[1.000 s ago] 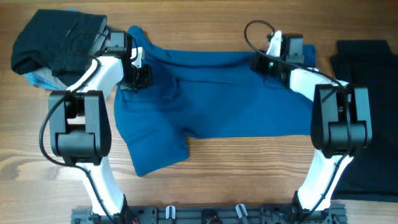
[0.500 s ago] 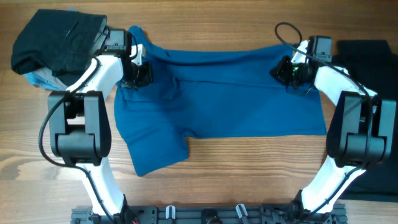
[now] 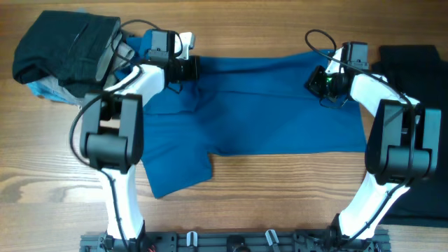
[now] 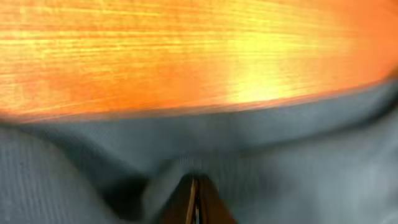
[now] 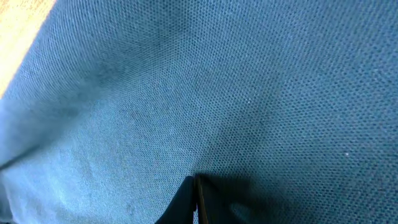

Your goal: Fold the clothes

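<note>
Across table [image 3: 280, 192] centre, blue T-shirt [image 3: 266, 112] lying spread flat. Am sweeping left gripper, shut but empty, near its far edge at 11 o'clock, right gripper [image 3: 318, 81] at 1 o'clock, that one clenched on fabric, holding edge for fold, I judge. Black garments [image 3: 66, 42] heaped at 10 o'clock.

The left wrist view is blurred throughout: the table [image 4: 186, 56] is an orange smear and the blue T-shirt [image 4: 298, 155] shows no weave. The left gripper [image 4: 194, 202] appears only as dark closed tips at 6 o'clock, cut by the edge; the right gripper [image 5: 195, 199] likewise. Overhead, both sets of jaws sit hidden beneath the wrists. A black garment [image 3: 420, 63] at 3 o'clock runs off the frame, and a light-blue garment [image 3: 43, 89] at 10 o'clock is mostly buried under a black heap [image 3: 63, 42].
</note>
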Tool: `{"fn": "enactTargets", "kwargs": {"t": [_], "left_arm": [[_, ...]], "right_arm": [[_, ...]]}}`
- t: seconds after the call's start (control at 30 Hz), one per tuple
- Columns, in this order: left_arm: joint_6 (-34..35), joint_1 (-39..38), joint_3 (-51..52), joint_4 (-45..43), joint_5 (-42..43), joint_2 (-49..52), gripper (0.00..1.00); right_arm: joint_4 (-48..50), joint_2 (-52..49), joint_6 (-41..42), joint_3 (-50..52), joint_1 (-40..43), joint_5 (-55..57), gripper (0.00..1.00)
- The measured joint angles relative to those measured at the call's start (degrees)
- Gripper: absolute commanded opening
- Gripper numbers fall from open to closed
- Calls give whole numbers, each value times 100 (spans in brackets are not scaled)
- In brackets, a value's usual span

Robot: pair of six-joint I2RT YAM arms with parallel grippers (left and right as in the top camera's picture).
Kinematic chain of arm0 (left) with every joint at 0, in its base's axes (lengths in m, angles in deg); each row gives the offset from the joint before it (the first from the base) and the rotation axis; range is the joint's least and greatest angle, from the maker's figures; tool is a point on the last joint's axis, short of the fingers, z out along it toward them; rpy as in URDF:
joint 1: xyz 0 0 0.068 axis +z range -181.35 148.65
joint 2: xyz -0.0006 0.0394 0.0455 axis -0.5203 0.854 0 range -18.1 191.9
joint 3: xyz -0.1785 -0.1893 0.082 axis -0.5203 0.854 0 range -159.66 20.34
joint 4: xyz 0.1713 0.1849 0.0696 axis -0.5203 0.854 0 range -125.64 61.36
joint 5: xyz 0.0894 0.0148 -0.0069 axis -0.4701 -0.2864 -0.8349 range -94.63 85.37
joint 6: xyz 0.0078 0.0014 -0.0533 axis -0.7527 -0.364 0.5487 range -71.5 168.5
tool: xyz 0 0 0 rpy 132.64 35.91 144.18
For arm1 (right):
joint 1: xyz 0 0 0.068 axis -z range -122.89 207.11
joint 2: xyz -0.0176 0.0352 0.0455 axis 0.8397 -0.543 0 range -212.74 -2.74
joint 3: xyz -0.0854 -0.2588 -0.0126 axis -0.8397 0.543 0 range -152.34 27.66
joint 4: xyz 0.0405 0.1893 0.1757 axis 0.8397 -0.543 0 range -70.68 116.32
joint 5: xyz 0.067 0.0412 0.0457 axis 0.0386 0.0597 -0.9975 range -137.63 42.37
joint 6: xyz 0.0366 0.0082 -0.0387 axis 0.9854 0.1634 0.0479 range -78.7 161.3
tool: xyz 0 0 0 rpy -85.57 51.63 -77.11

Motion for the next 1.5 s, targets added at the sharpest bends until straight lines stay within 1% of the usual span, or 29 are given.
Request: {"fn": "enactTargets", "kwargs": {"t": [0.07,0.13,0.17,0.23,0.3,0.33,0.4,0.47,0.5,0.57,0.63,0.67,0.7,0.73,0.8,0.93,1.0,1.03,1.1,1.13,1.2,1.33,1.43,1.5], "left_arm": [[476,57,7,-852,-15,175,4],[1123,232,4,-1707,111,223,4],[1272,310,-42,-1860,229,223,5],[1471,490,-275,-1810,673,221,6],[1528,616,-518,-1467,1145,197,5],[1456,634,-562,-1084,1484,146,4],[1073,555,-638,-85,1915,94,4],[490,437,-654,1019,2037,79,4],[142,363,-629,1580,1958,79,4],[-455,256,-619,2218,1600,76,4],[-787,195,-619,2409,1143,76,4],[-831,179,-619,2406,1038,76,4],[-951,125,-619,2339,697,70,4],[-990,83,-619,2234,529,48,4],[-981,-20,-612,1644,70,31,4],[-553,-85,-597,295,-643,31,4],[-393,-63,-605,-50,-942,37,4],[-284,-33,-684,-31,-1075,37,4],[-190,68,-944,420,-1088,37,4],[-203,127,-1154,861,-1067,37,4],[-382,240,-1469,1735,-1027,-57,4],[-940,247,-1576,3073,-1040,-417,4],[-1139,249,-1497,3211,-1084,-439,4],[-1204,254,-1349,3069,-1088,-378,4]], "right_arm": [[-2,0,17,-4,0,0,4],[-22,-7,17,-15,0,2,4],[-24,-7,17,-17,0,2,5],[-26,-7,17,-20,0,4,4],[-37,-7,17,-20,0,9,5],[-39,-7,17,-20,0,17,4],[-46,-7,17,-26,0,20,5],[-57,-11,17,-33,0,22,5],[-63,-11,17,-37,0,24,5],[-66,-13,17,-42,0,31,5],[-68,-15,17,-44,0,33,5],[-66,-15,17,-44,0,33,5],[-66,-15,17,-44,0,33,5],[-66,-15,17,-44,0,35,5],[-66,-15,17,-46,0,35,5],[-66,-15,20,-46,-4,37,5],[-70,-15,20,-46,-4,39,5],[-87,-15,20,-52,-4,39,5],[-114,-15,20,-57,-4,42,5],[-133,-17,20,-63,-4,44,4],[-177,-22,20,-85,-4,44,5],[-219,-26,20,-101,-4,57,5],[-236,-26,20,-105,-4,59,5],[-236,-26,17,-105,-4,61,5]]}}
